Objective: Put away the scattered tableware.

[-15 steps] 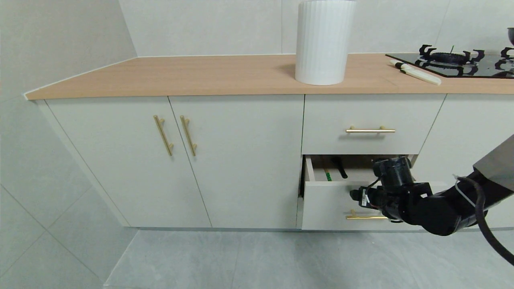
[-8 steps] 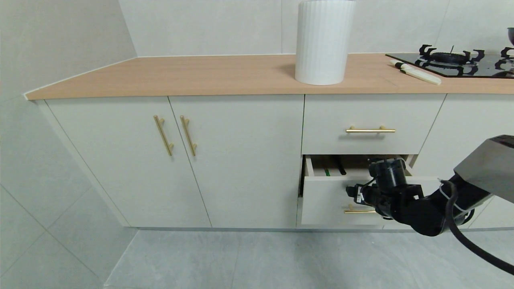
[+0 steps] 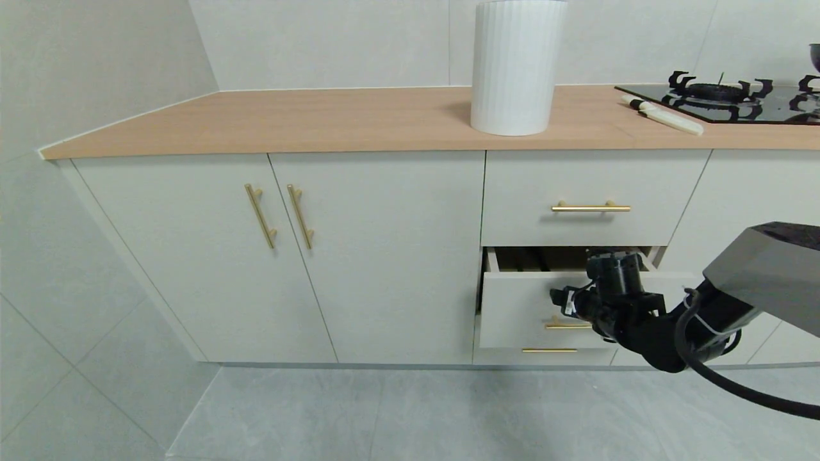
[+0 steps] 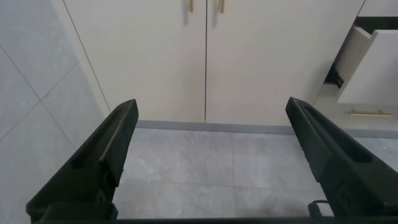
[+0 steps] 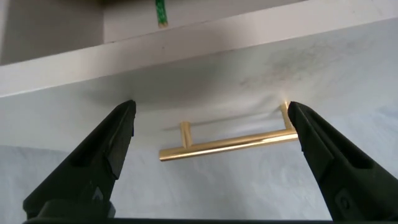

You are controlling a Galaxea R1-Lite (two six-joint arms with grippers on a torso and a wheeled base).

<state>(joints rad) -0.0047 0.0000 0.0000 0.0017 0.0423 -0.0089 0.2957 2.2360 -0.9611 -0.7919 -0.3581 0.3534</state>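
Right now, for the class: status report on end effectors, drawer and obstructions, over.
Right end effector open at the drawer's handle, not gripping. Left end effector open, facing the cabinet doors. Drawer partly open. Nothing blocks the handle.

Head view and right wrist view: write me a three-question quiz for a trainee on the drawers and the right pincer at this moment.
1. True or false: the top drawer is pulled out.
2. The right pincer is: A, open, facing the gold handle of the partly open drawer; B, shut on that handle; C, holding a fork.
3. Fill in: the tall white container stands on the ___.
Key: 1 false; 2 A; 3 counter.
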